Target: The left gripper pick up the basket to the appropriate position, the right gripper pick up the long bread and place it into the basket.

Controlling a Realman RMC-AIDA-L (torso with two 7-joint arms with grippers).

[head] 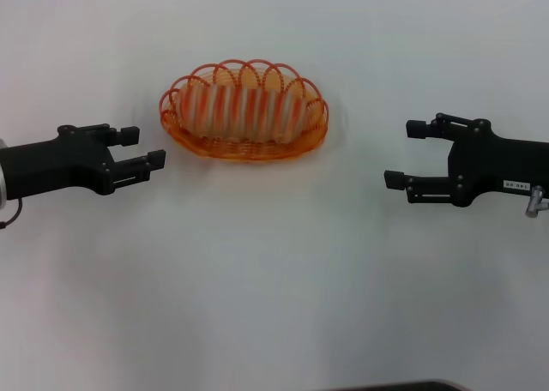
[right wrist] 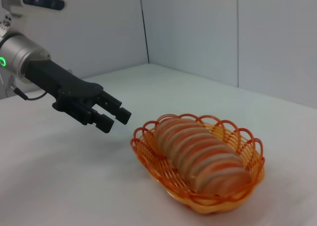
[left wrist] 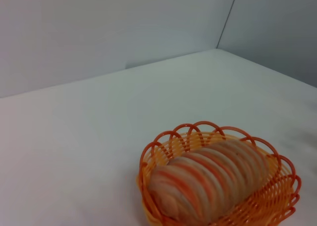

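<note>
The long bread (head: 244, 108) lies lengthwise in the basket (head: 244, 147) on the table (head: 274, 271), with the left gripper (head: 144, 147) left of the basket and the right gripper (head: 405, 154) well apart on its right.

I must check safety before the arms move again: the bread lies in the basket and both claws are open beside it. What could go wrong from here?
1. The left claw sits close to the basket rim; a sideways move could probably push it across the table.
2. The long bread rises above the rim, so a knock might tip it out.
3. The right claw is farther off, so it seems less of a risk.
</note>
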